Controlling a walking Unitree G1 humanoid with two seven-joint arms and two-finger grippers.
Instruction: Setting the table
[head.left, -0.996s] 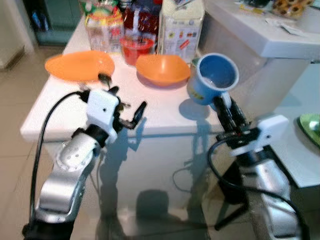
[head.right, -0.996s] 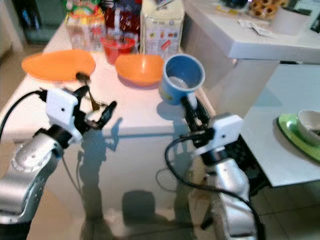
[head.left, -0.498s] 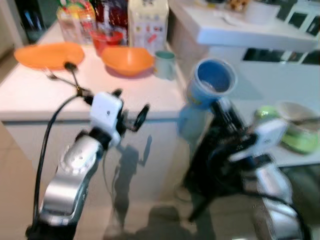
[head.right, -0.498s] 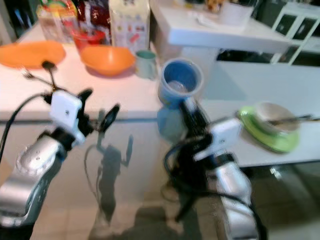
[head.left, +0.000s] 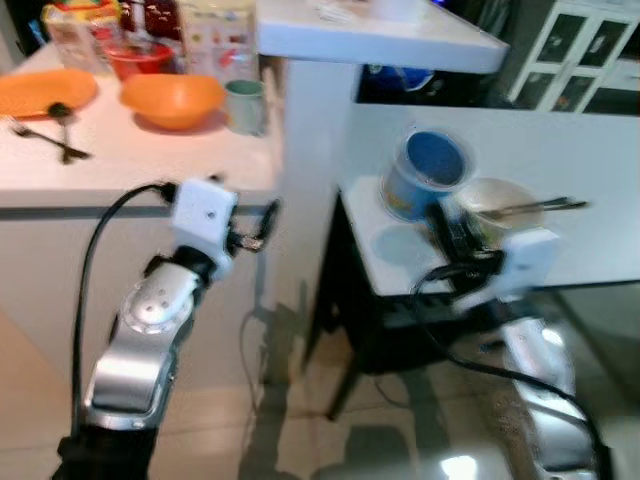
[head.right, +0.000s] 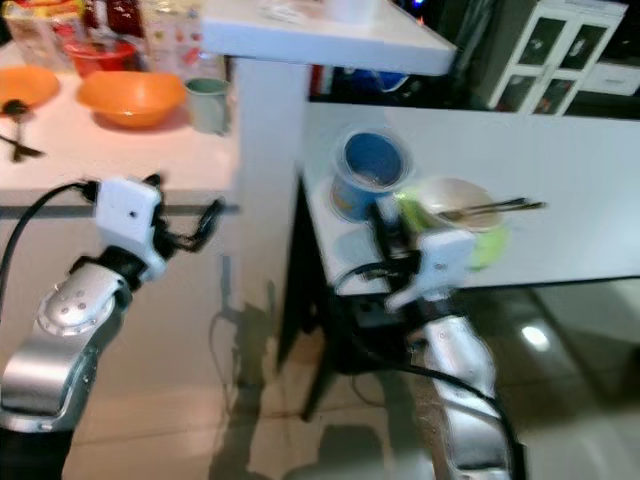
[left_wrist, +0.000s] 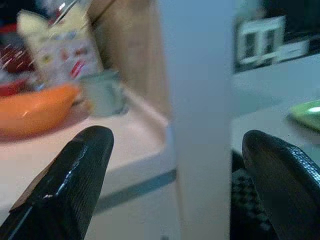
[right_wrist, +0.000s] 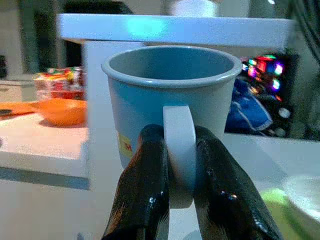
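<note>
A blue mug (head.left: 425, 172) hangs tilted over the near left corner of the white dining table (head.left: 580, 160). My right gripper (head.left: 443, 218) is shut on its handle; in the right wrist view the black fingers (right_wrist: 145, 190) pinch the white-edged handle of the mug (right_wrist: 170, 90). Just right of the mug, a cream bowl (head.right: 450, 200) with cutlery laid across it rests on a green plate (head.right: 492, 243). My left gripper (head.left: 262, 225) is open in front of the counter edge, holding nothing; its fingers (left_wrist: 75, 170) stand wide apart.
The white counter (head.left: 130, 165) on the left carries an orange plate (head.left: 40, 90), an orange bowl (head.left: 172, 98), a small pale green mug (head.left: 243, 105), a fork and spoon (head.left: 50, 130), a carton and packets. A white post separates counter and table. Tiled floor lies below.
The camera has swung right, from the counter to the dining table. The blue mug, still held by my right gripper, is now over the table beside the bowl. My left gripper stays open.
</note>
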